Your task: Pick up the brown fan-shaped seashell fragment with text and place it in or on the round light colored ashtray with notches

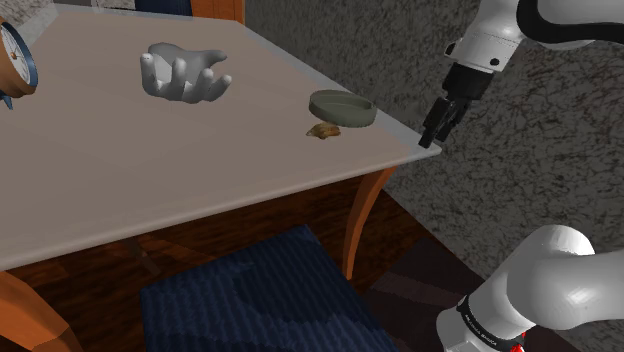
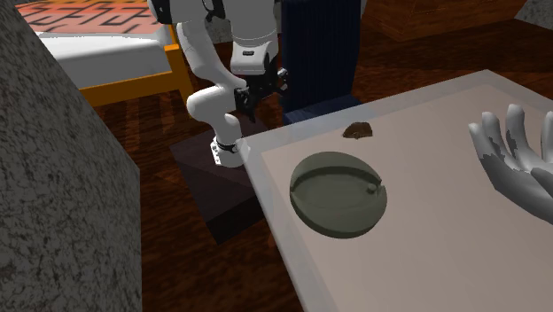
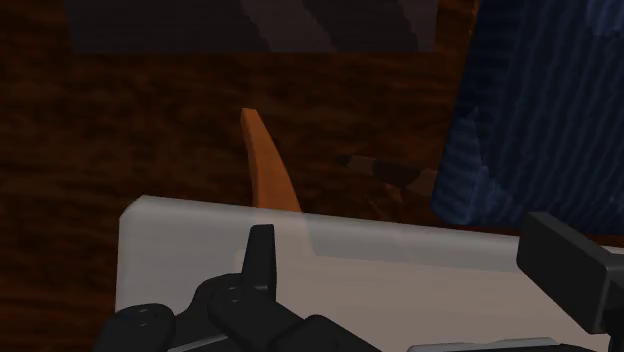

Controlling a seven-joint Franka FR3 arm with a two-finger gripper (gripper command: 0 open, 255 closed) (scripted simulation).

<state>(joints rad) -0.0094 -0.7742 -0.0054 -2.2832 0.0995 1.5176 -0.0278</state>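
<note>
The brown shell fragment (image 1: 322, 130) lies on the pale table (image 1: 150, 190), just in front of the round grey-green ashtray (image 1: 342, 108) near the table's right corner. In the second exterior view the shell (image 2: 358, 131) sits a short way from the ashtray (image 2: 338, 193), close to the table edge. My black gripper (image 1: 435, 128) hangs open beyond that corner, off the table and apart from both. It holds nothing. In the wrist view the gripper (image 3: 400, 240) looks down past the table corner (image 3: 180, 250), its fingers (image 3: 260, 255) wide apart.
A grey hand sculpture (image 1: 183, 76) rests farther back on the table, and a clock (image 1: 15, 60) stands at the shoulder view's left edge. A blue chair seat (image 1: 250, 300) sits below the front edge. An orange table leg (image 3: 268, 170) curves under the corner.
</note>
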